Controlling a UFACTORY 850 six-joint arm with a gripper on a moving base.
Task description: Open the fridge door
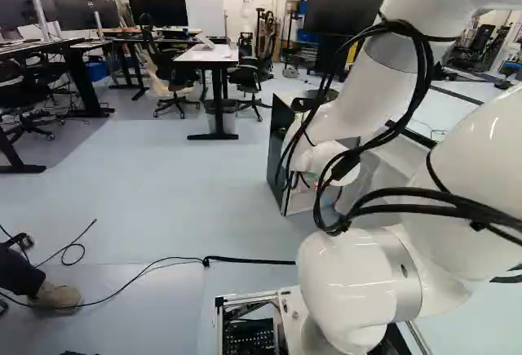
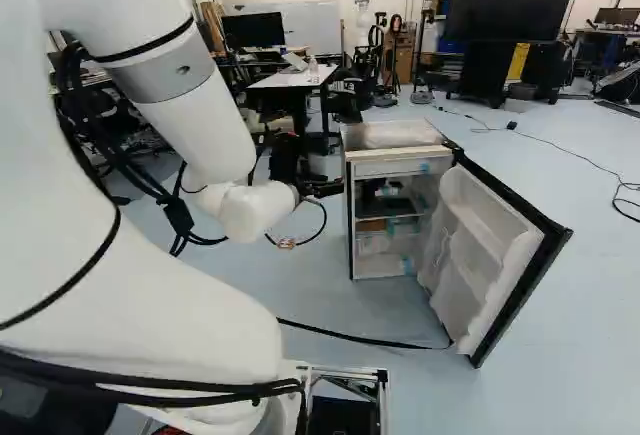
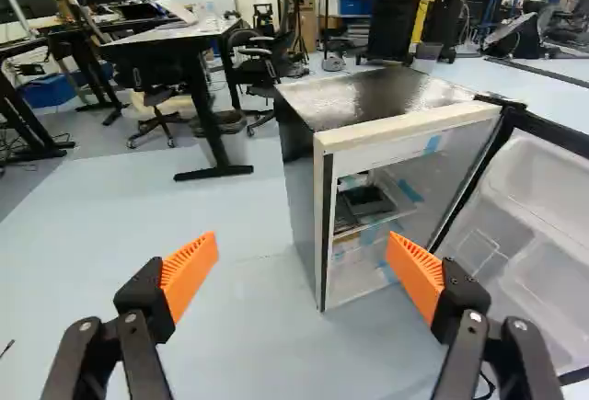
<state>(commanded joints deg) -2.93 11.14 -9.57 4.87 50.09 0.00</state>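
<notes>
Where the right base view shows the gripper [image 2: 326,189], the fridge [image 2: 395,135] stands upright ahead of it, its door [image 2: 482,240] wide open on the side away from the gripper, long axis vertical. In the wrist view, both fingers stand wide apart, gripping nothing; the door is ahead, past one finger, inner face turned toward the gripper.

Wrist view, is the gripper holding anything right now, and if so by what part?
Nothing is held: the gripper's fingers stand wide apart with bare floor between them, touching neither the fridge nor its open door.
</notes>
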